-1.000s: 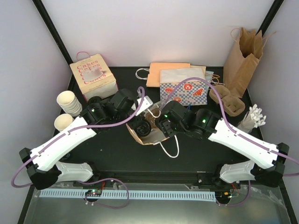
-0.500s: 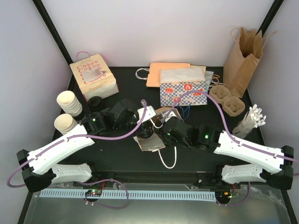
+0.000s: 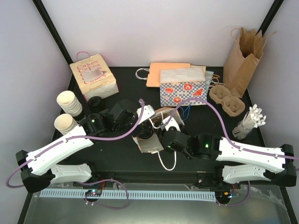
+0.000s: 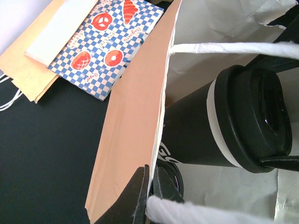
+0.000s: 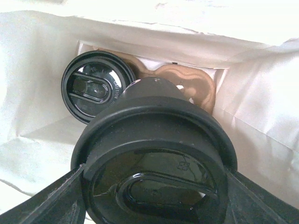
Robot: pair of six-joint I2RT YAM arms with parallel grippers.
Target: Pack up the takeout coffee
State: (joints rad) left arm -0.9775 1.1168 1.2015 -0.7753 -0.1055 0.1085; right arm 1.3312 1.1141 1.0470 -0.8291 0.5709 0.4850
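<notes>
The takeout coffee (image 5: pixel 154 163), a cup with a round black lid, lies tilted in the mouth of a kraft paper bag (image 3: pixel 150 143) with white cord handles. My right gripper (image 5: pixel 154 186) is shut on it, one finger on each side of the lid. In the left wrist view the coffee (image 4: pixel 243 121) shows a dark body with a white band under the lid. My left gripper (image 4: pixel 152 184) is shut on the bag's side edge (image 4: pixel 140 116), next to a handle cord. A second lidded cup (image 5: pixel 96 88) sits deeper in the bag, in a brown pulp carrier (image 5: pixel 191 84).
At the back left stand a Cakes box (image 3: pixel 93 77), stacked cream cups (image 3: pixel 69 102), a second stack of cups and loose black lids (image 3: pixel 96 100). Behind lie a checkered bag (image 3: pixel 183 87) and an orange bag (image 3: pixel 166 71). To the right are a pulp carrier (image 3: pixel 227 100) and a tall brown bag (image 3: pixel 243 56).
My right arm has swung nearer and lower, carrying the coffee into the bag's mouth. The bag has shifted and stood up a little. My left gripper has kept hold of the bag's edge.
</notes>
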